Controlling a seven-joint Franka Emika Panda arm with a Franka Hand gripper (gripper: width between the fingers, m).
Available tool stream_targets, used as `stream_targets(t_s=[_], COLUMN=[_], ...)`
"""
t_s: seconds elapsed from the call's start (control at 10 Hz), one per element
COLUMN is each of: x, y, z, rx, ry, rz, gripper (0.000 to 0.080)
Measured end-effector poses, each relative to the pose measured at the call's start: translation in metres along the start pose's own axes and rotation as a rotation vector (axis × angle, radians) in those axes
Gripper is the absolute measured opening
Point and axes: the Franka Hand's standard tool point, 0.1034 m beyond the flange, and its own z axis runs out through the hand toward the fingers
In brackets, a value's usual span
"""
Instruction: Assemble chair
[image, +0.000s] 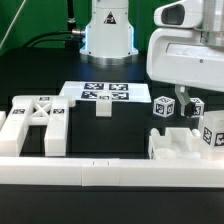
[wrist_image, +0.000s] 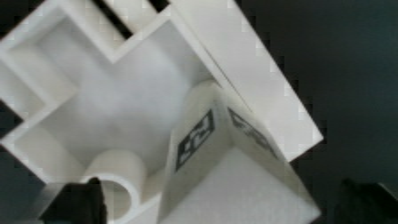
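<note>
1. White plastic makes up the X-braced panel (image: 42, 118), which lies flat at the lower left of the exterior view. It rests on the black table (image: 30, 80), just behind the long white border rail (image: 100, 172) that runs along the bottom of the frame.
2. At centre frame the marker board (image: 97, 94) lies flat. A small white block (image: 103, 109) stands at its near edge; whether the two touch cannot be told. The robot base (image: 108, 30) rises at upper centre.
3. The arm's white wrist housing (image: 185, 50) fills the upper right. It hangs over a cluster of chair parts (image: 180, 146) at the lower right, well apart from the panel. Several of them carry black-and-white marker tags (image: 163, 105).
4. In the wrist view the two dark fingers (wrist_image: 75, 200) show in the lower corners, on either side of a tagged white part (wrist_image: 178, 90). A dark gap separates the part from one finger. The jaws stand spread wide and grip nothing.
</note>
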Motion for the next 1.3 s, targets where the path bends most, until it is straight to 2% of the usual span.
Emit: stream_targets(t_s=[0.2,0.6,0.8,0.9,1.0,1.3], x=[-0.0006,-0.0010,-0.0009,-0.0009,-0.0009,-0.0006], y=[0.0008,0.0009,0.0014,0.0015,0.0014,0.0014], z=[0.0021,0.0028,0.0029,0.0030,0.0030,0.0030], rx=[-0.018,-0.030,-0.029,-0.029,-0.029,-0.022], ry=[0.006,0.006,0.006,0.006,0.006,0.007], rz=[-0.207,-0.504,-0.512,-0.512,-0.500,-0.398], gripper=[0.0649,0.0649,0.0401,0.0401,0.0288,0.0288])
